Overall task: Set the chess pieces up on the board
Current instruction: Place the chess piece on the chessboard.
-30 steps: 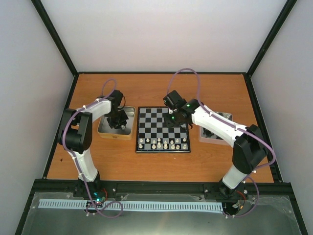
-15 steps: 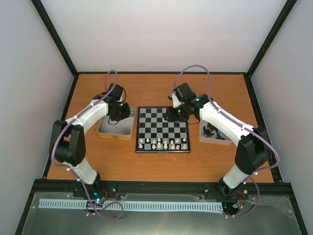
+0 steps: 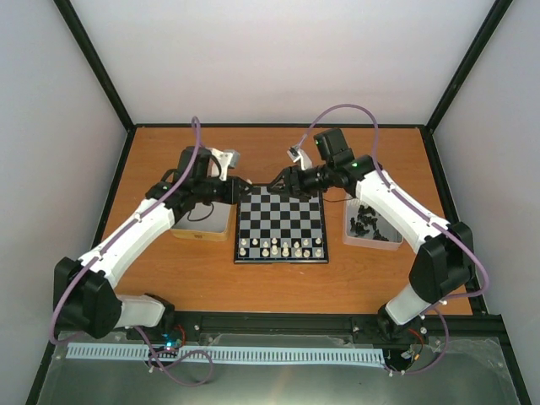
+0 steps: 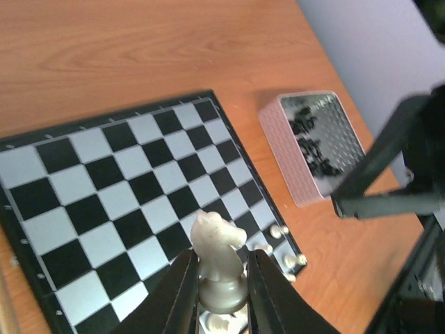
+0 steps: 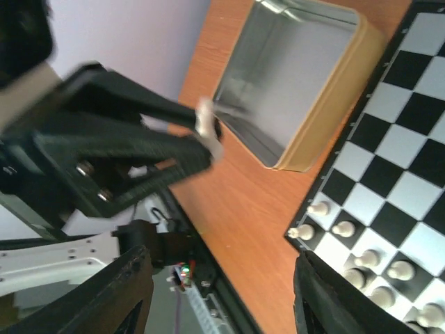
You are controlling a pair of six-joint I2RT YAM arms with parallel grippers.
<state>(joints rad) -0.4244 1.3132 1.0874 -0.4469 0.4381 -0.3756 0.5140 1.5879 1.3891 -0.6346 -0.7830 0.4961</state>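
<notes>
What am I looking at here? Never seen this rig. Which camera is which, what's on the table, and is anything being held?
These are two white robot arms, the left arm and the right arm. They are bolted at the near edge of a wooden table, and each ends in a two-finger gripper.

The wide picture comes from a fixed camera above and behind the arms. The other two come from a camera on each wrist, so that arm's own fingers show at the bottom.

On the table:
- a chessboard with cream-white pieces on its near rows
- a tan-walled tin to its left
- a pale tin holding black pieces to its right

The left gripper is shut on a white knight, by the board's far-left corner. The right gripper is open and holds nothing.
</notes>
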